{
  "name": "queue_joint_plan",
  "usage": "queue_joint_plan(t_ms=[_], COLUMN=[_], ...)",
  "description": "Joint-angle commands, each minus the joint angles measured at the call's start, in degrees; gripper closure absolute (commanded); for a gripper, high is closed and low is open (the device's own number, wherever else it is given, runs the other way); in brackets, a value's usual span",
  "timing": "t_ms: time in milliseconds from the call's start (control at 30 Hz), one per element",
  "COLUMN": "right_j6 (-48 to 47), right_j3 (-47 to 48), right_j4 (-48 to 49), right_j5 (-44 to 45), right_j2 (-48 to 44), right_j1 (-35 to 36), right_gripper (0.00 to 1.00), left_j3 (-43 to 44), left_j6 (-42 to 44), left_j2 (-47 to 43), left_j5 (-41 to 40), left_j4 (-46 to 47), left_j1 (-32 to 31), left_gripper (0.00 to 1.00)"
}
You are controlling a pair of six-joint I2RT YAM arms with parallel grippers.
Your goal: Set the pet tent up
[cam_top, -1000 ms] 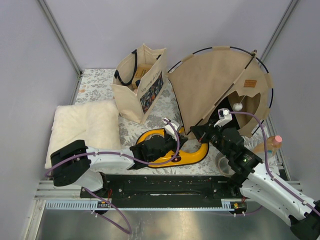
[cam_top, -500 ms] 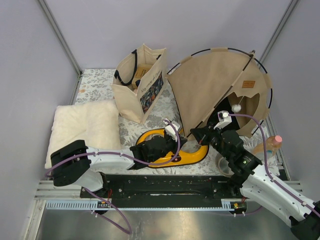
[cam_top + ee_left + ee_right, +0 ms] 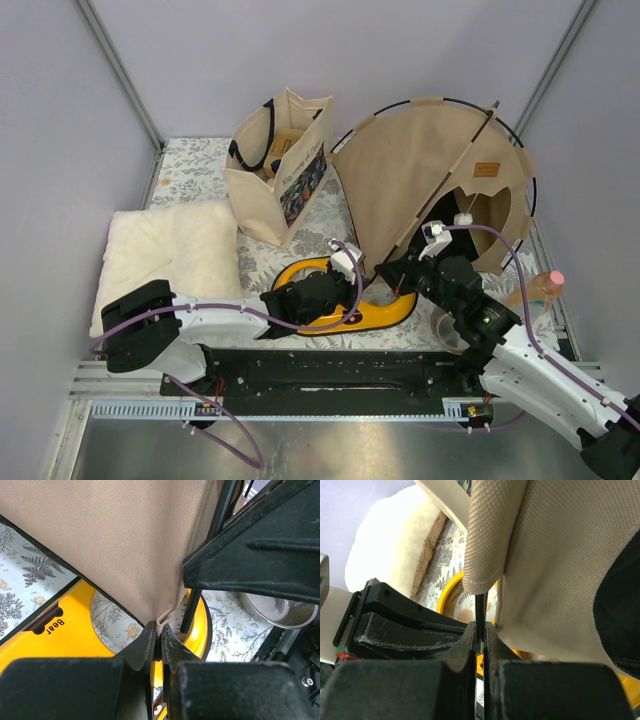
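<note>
While both arms meet at mid-table, the pet tent (image 3: 430,165) stands tilted at the back right, doorway toward the right wall, its lowest corner hanging above the yellow feeder stand (image 3: 380,316). Left gripper (image 3: 160,636): fingers nearly together, pinching that canvas corner at its puckered tip. Right gripper (image 3: 480,630): fingers narrow, clamped on a thin black pole (image 3: 479,609) just below a folded canvas hem. Steel bowl (image 3: 279,614) sits beside the stand. Tote bag (image 3: 282,165) back centre; fluffy pillow (image 3: 168,258) at left, well apart from the tent
</note>
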Motion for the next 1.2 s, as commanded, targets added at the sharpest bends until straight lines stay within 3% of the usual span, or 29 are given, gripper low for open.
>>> queue_joint_plan(t_ms=[0,533,1167], right_j6=[-3.11,-0.04,3.83], right_j3=[3.27,5.21,4.68], right_j4=[-1.12,1.86,4.33], right_j5=[1.53,11.81,15.42], right_j2=[-0.14,-0.58,-2.52], right_j1=[-0.96,-0.87,-0.87], right_gripper=[1.00,1.00,1.00], left_j3=[2.69,3.40,3.48], left_j6=[1.08,1.08,0.46], left_j2=[-0.48,0.49,1.46], left_j5=[0.60,2.36,2.97], left_j4=[-3.26,-4.05,-3.53], left_j1=[-0.95,-1.12,-1.30], left_gripper=[1.00,1.00,1.00])
